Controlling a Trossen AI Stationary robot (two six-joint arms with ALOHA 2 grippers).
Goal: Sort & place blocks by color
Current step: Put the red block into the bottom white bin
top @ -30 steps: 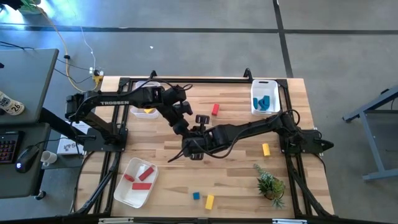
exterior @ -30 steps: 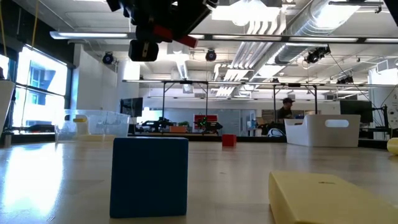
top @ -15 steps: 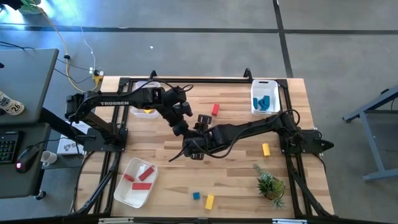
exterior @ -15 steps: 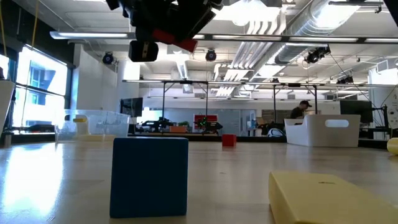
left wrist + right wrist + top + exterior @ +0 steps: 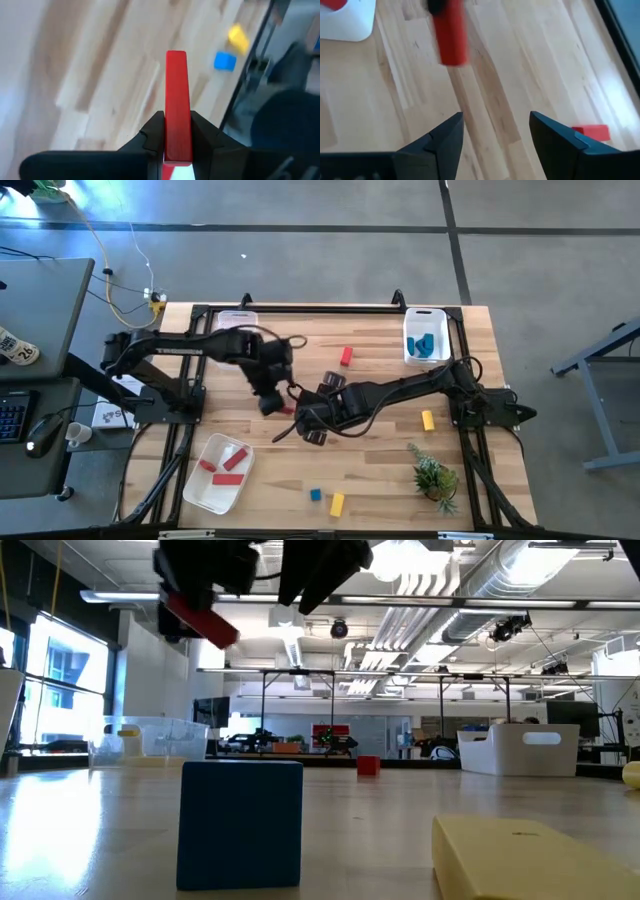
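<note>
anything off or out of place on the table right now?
Nothing spilled or damaged. Loose blocks lie on the table: a red block, a yellow block, and a blue cube beside a yellow bar. The left gripper holds a red bar in mid-air; the right gripper is open and empty.

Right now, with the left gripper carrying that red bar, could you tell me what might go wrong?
1. The left gripper pinches only one end of the red bar, so it might pivot or slip.
2. The right gripper stands open close by, so the arms might clip each other on the way to the white tray.
</note>
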